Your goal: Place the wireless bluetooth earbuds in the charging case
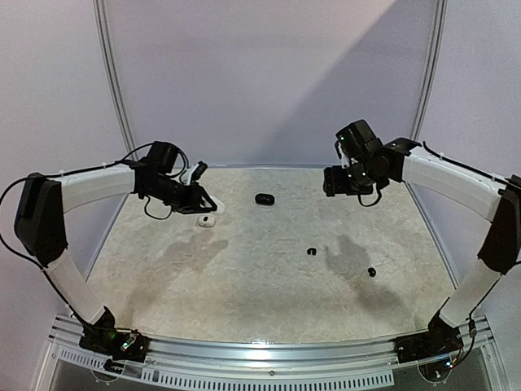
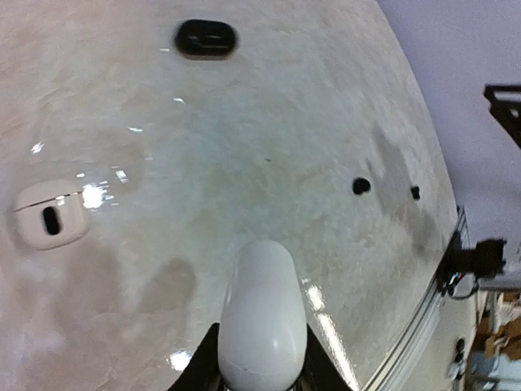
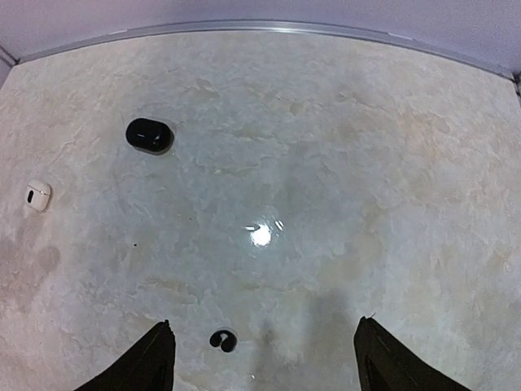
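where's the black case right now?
Top view: the black case sits at the far middle of the table, just right of the white case lying there. The closest black earbud is nearer the arm bases.

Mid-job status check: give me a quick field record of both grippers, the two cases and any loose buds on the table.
left gripper: shut on white rounded plastic piece
right gripper: open, empty, above the pale marbled table
white oval case: on table, dark slot showing
black oval case: on table, far centre
black earbuds: two, loose on table, apart from both cases
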Controlling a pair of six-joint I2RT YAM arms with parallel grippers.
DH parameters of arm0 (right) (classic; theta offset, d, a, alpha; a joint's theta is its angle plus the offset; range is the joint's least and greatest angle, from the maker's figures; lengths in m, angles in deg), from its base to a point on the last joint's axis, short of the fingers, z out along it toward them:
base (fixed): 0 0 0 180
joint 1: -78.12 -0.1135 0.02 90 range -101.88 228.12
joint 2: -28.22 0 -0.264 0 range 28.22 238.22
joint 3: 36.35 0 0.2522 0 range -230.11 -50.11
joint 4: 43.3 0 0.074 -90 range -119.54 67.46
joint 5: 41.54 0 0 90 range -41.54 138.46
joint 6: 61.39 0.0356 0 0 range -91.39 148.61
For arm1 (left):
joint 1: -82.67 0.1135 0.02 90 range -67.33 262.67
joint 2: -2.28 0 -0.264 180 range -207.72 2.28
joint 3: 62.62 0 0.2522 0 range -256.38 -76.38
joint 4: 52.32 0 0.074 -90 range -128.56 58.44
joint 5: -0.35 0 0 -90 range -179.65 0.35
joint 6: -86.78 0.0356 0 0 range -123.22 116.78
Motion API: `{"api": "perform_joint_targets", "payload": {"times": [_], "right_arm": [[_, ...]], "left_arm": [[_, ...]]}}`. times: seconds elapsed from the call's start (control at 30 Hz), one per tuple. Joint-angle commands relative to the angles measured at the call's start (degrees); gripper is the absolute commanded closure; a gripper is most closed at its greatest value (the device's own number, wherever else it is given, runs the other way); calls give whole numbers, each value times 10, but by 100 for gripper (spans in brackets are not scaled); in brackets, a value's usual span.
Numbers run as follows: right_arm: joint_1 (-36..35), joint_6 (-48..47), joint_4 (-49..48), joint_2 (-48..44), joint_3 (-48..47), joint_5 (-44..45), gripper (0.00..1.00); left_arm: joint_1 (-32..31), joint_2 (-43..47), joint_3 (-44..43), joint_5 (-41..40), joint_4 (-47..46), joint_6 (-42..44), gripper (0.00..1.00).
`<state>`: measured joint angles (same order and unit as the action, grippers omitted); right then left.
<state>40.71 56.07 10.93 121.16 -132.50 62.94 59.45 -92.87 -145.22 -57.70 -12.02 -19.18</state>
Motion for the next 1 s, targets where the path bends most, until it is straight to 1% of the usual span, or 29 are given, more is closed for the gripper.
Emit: {"api": "perform_joint_targets", "payload": {"times": [0.0, 0.1, 0.13, 0.23, 0.3, 0.4, 0.53, 0.57, 0.63, 0.73, 0.77, 0.8, 0.83, 0.87, 0.9, 0.97], "right_arm": [[5, -157, 28, 110, -134, -99, 22], [6, -251, 40, 198, -245, -137, 21], [7, -277, 48, 245, -284, -138, 21], [9, -360, 84, 362, -415, -176, 21], [10, -396, 81, 418, -477, -191, 21], [12, -425, 29, 479, -515, -207, 20], [21, -419, -45, 524, -528, -236, 19], [23, -412, -52, 535, -540, -240, 19], [23, -405, -54, 570, -571, -245, 18], [22, -403, -47, 607, -626, -249, 18], [23, -402, -51, 618, -634, -249, 18], [23, -402, -61, 621, -635, -248, 17], [24, -402, -68, 622, -635, -246, 16], [25, -400, -71, 622, -638, -244, 15], [25, -394, -69, 623, -640, -241, 15], [26, -378, -57, 626, -646, -247, 13]], "left_arm": [[90, -22, -26, 22, 36, -119, 100], [131, -24, -2, 35, 7, -135, 100], [150, -30, 6, 40, 3, -149, 100], [198, -62, 30, 57, 0, -171, 100], [221, -87, 30, 69, 0, -170, 100], [237, -131, 15, 83, -9, -175, 100], [251, -175, -16, 88, -9, -161, 99], [255, -182, -20, 84, -7, -161, 96], [264, -193, -22, 77, -2, -161, 83], [277, -200, -20, 58, 15, -154, 55], [279, -203, -20, 47, 26, -151, 47], [281, -204, -20, 37, 39, -147, 41], [282, -204, -21, 28, 46, -145, 31], [283, -202, -23, 18, 55, -143, 23], [283, -199, -26, 6, 64, -140, 11], [282, -191, -39, -28, 92, -126, 7]]}}
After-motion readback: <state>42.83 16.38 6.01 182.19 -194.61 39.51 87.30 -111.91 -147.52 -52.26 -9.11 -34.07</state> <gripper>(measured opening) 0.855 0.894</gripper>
